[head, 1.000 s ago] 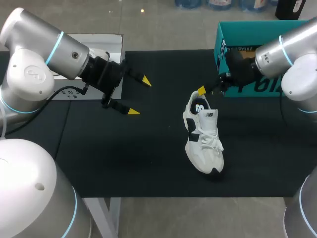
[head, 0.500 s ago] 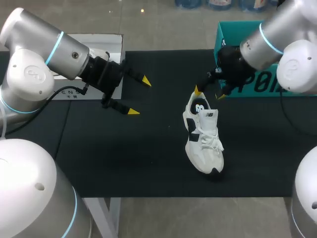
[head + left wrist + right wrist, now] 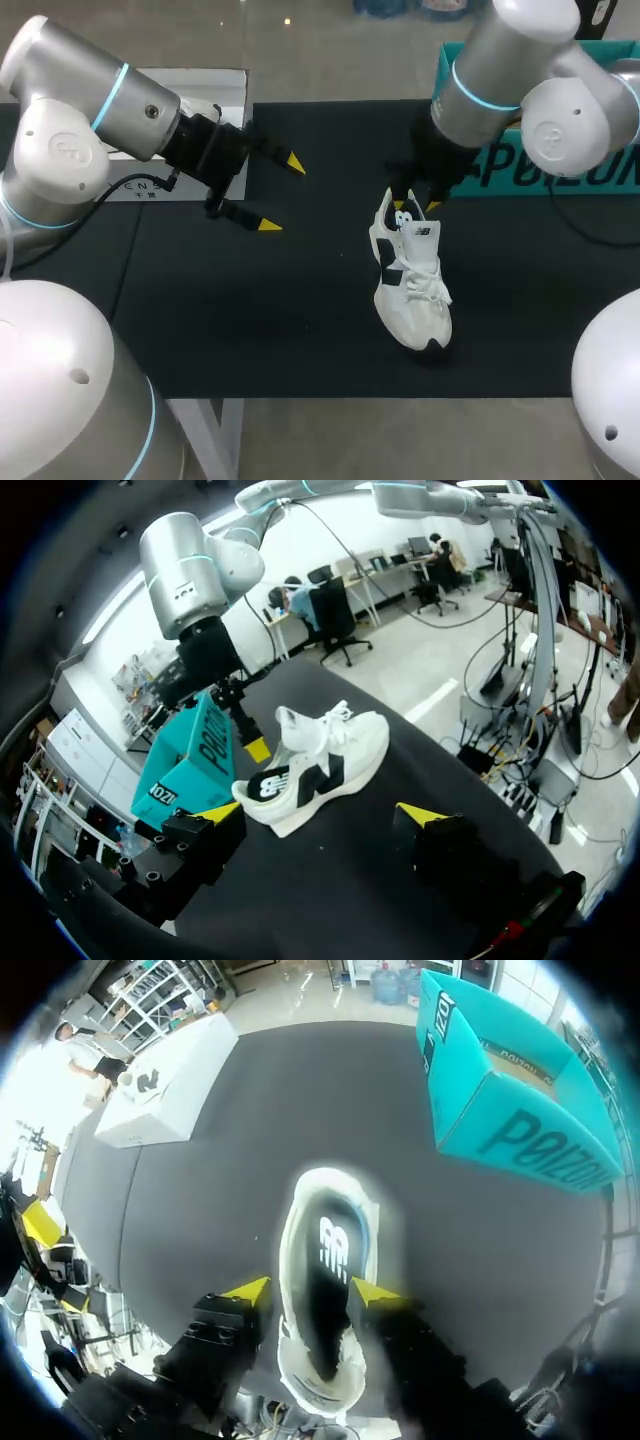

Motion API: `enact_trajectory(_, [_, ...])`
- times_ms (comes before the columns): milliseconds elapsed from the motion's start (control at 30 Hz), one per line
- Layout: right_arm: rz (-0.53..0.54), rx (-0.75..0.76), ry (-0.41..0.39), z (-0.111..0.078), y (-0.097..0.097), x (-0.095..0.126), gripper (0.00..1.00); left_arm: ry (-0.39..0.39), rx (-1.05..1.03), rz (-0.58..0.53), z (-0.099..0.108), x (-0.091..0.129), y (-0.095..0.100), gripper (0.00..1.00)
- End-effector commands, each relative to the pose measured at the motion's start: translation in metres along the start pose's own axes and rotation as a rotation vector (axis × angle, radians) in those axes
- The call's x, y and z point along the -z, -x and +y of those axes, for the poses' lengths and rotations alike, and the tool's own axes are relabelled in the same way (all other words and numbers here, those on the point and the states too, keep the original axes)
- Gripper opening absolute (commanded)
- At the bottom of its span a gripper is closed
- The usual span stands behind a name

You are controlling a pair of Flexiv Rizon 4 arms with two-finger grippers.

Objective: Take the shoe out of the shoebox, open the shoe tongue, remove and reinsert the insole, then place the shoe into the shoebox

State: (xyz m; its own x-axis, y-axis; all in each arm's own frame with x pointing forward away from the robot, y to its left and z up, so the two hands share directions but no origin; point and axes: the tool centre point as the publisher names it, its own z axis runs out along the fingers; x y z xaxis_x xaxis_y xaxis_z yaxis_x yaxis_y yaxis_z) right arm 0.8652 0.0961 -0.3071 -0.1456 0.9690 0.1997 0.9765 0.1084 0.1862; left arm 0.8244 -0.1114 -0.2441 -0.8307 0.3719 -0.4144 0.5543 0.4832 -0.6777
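Shoe [image 3: 328,1222] — flanked by spread right hand [image 3: 311,1291].

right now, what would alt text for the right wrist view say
The right hand hangs open over a white and black shoe, one yellow tip on either side of its opening, where the dark insole shows. Ahead and off to one side, an open teal shoebox stands on the black table.

Shoebox [image 3: 580,172] partly hidden in head view (behind right arm [image 3: 500,80]).
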Motion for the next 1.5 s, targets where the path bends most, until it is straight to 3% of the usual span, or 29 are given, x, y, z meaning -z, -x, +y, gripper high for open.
enact_trajectory(33, [-0.111,-0.005,-0.004,0.003,-0.001,-0.014,0.00,0.002,0.000,0.002,0.000,0.000,0.000,1.00])
enact_trajectory(500, [-0.102,-0.013,-0.012,0.023,0.023,-0.041,0.00,0.002,0.000,0.002,0.000,0.000,0.000,1.00])
enact_trajectory(1033, [-0.114,-0.020,0.004,0.030,0.045,-0.039,0.00,0.002,0.000,0.002,0.000,0.000,0.000,1.00])
enact_trajectory(1267, [-0.113,-0.018,0.008,0.029,0.046,-0.040,0.00,0.002,0.000,0.002,0.000,0.000,0.000,1.00])
enact_trajectory(1500, [-0.094,-0.005,-0.009,0.021,0.035,-0.053,0.00,0.002,0.000,0.002,0.000,0.000,0.000,1.00])
